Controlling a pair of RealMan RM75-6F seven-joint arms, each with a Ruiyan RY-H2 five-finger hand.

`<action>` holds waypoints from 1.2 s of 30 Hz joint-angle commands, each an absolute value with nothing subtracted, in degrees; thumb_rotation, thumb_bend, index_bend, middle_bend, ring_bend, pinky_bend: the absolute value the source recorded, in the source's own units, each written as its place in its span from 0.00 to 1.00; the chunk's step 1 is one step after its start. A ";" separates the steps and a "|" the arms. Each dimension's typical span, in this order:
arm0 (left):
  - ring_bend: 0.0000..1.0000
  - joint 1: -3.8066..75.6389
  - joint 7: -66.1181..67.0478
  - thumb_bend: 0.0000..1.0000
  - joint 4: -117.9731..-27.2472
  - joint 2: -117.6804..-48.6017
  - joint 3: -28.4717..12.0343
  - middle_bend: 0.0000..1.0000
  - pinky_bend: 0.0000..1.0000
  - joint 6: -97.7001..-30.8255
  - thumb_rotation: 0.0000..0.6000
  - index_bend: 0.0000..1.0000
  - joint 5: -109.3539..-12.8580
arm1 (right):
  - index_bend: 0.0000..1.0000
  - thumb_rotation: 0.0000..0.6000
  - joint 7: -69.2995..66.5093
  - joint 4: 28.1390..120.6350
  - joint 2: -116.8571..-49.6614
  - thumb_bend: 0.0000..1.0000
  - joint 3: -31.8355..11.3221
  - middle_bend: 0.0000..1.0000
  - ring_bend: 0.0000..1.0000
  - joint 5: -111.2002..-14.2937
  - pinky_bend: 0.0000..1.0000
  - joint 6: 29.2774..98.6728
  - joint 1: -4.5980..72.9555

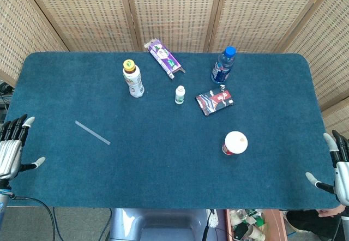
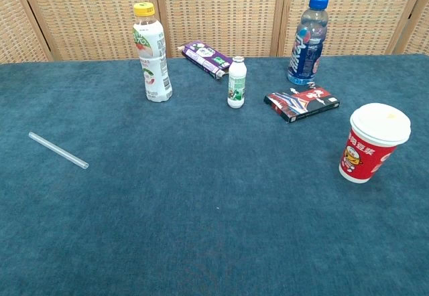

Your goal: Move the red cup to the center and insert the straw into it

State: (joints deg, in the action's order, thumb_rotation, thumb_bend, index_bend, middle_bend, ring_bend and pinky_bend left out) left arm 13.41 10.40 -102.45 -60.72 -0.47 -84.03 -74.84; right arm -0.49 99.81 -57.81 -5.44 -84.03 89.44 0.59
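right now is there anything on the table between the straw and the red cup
Nothing: in the head view only bare blue cloth runs from the straw to the red cup. The bottles and boxes all sit farther back. The chest view shows the same.

The left hand (image 1: 13, 148) is seen at the left edge of the head view, just off the counter's (image 1: 163, 181) near left corner. Its fingers (image 1: 17, 123) are held apart and extended away from the robot, the thumb pointed inward, and nothing is held. The right hand (image 1: 337, 167) is placed likewise at the right edge, fingers spread and empty. Neither hand is shown in the chest view.
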 commanded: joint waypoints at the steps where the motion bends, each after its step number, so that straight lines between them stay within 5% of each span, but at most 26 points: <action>1: 0.00 13.03 9.94 0.09 -102.65 -60.56 -0.54 0.00 0.00 -83.93 1.00 0.00 -75.42 | 0.00 1.00 0.07 100.20 -57.51 0.00 -5.29 0.00 0.00 -84.01 0.00 89.17 0.59; 15: 0.00 12.94 5.72 0.09 -99.23 -61.01 -1.69 0.00 0.00 -83.02 1.00 0.00 -78.77 | 0.00 1.00 -9.65 95.40 -59.27 0.00 -5.43 0.00 0.00 -93.16 0.00 83.75 7.50; 25: 0.00 12.64 4.65 0.09 -98.45 -61.21 -2.65 0.00 0.00 -81.93 1.00 0.00 -78.50 | 0.00 1.00 -15.35 97.69 -55.98 0.00 -6.63 0.00 0.00 -93.31 0.00 55.94 26.27; 36: 0.00 13.15 4.46 0.09 -97.77 -61.48 -3.79 0.00 0.00 -79.10 1.00 0.00 -76.49 | 0.00 1.00 -10.77 93.54 -61.49 0.00 -8.60 0.00 0.00 -85.36 0.00 47.15 33.33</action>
